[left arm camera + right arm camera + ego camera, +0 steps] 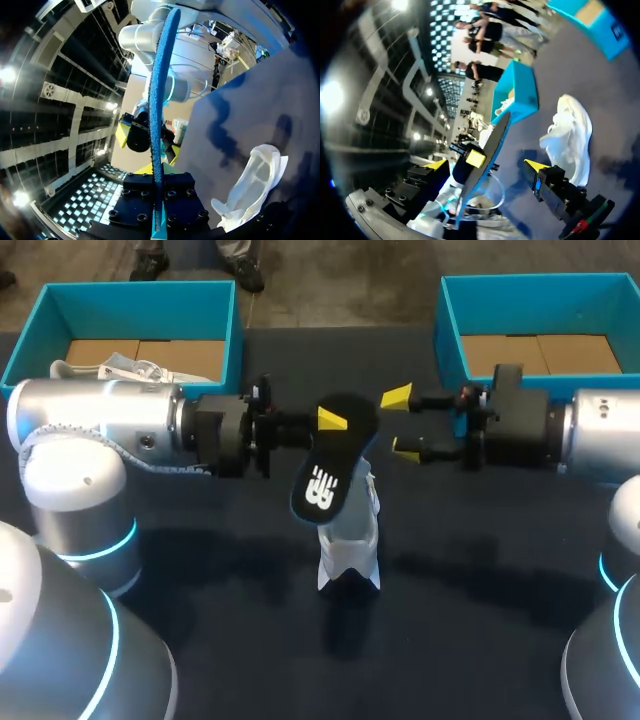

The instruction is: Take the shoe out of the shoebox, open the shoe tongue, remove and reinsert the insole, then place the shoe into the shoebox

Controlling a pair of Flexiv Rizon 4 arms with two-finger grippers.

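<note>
Far left, at the back of the dark desk (250, 640): the left shoebox (236, 330), blue and open-topped, with a second shoe (112, 368) in white at its near wall, largely hidden behind the left arm (100, 420).

Next, reaching in level toward the middle: the left fingers (332, 419), closed from both sides on the insole (335, 455). Only one yellow tip visible from above, the other hidden behind the insole. In the left wrist view, the insole edge-on as a thin blue strip, pinched between the black finger blocks.

At centre: the insole held up off the desk, black face with a white logo turned up toward the head camera, its lower end overlapping the shoe (350, 540) from above. Hard to tell whether insole and shoe touch. The shoe white, down on the desk, outside both boxes, its far end covered by the insole.

Just right of the insole: the right fingers (397, 397), spread wide and gripping nothing. In the right wrist view, the insole between the two yellow tips, apart from both, with the shoe off to one side.

Far right: the right arm (600, 435), cut off at the edge, and behind it the right shoebox (450, 330) — blue, brown floor showing, near part hidden by the arm.
</note>
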